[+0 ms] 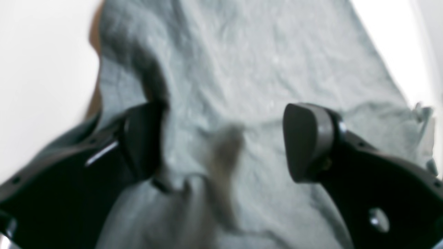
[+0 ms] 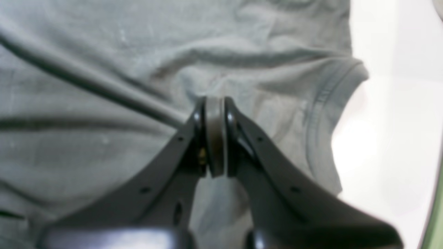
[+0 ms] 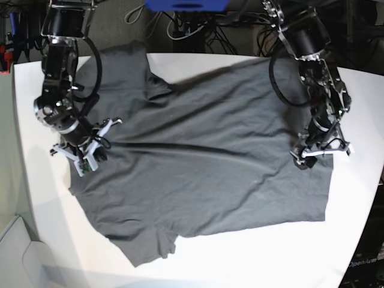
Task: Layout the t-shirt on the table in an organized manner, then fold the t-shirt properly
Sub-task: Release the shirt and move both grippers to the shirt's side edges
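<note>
So the t-shirt [image 3: 204, 162] is spread out mostly flat across the white counter [image 3: 264, 258], pretty wrinkly, with one long crease running sideways through the middle. In the base view one sleeve points toward the far edge on the left side, the other sleeve hangs toward the near edge, also left of center, and the straight hem sits on the right.

Right gripper [image 2: 214, 103] is fully closed, pads pressed together, and it hovers above the fabric near a sleeve; the cloth lies spread out below its tip, so it isn't pinched onto the t-shirt. From overhead it sits at the shirt's left side, by the neck end.

Left gripper [image 1: 225, 138] is wide open, both fingers [image 1: 308, 138] spread apart with shirt fabric between and below them. The wrist picture is blurry, so I can't tell whether the fingers touch the cloth. Overhead it's at the right side, near the hem corner.
</note>
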### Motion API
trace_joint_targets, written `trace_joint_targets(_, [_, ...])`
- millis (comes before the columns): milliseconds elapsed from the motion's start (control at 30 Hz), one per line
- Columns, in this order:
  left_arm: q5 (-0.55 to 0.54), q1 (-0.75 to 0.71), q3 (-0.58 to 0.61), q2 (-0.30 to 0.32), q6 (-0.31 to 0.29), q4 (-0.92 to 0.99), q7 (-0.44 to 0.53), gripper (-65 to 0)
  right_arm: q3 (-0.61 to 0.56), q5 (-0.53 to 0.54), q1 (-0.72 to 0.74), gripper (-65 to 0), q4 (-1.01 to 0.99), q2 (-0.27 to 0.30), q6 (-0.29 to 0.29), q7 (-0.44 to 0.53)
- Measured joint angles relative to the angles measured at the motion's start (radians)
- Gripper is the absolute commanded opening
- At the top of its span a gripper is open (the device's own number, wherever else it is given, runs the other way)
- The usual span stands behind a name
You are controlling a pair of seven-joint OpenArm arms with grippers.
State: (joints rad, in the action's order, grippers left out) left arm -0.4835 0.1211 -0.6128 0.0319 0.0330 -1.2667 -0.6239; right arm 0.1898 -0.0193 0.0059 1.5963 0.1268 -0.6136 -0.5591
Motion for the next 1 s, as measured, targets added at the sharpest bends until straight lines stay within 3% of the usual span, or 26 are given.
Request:
trace_joint_targets(233, [-0.005, 0.001, 0.0, 0.091, -0.007, 0.047, -0.006, -12.0, 0.007, -0.001, -0.004, -65.0, -0.001, 0.0, 0.0, -0.005])
trace_joint_targets(567, [0.002, -0.004, 0.0, 0.151, 0.003, 0.06, -0.018, -12.0, 0.003, -0.002, -0.006, -65.0, -0.001, 0.0, -0.001, -0.006])
trace_joint_targets(633, [0.018, 0.024, -0.002, 0.153, 0.03, 0.064, -0.032, -12.0, 0.003, -0.002, -0.011, -65.0, -0.001, 0.0, 0.0, -0.005])
trace_joint_targets(1000, [0.008, 0.043, -0.002, 0.138, 0.016, -0.214, -0.18, -12.0, -0.003, -0.002, -0.021, -65.0, -0.006, 0.0, -0.002, -0.016])
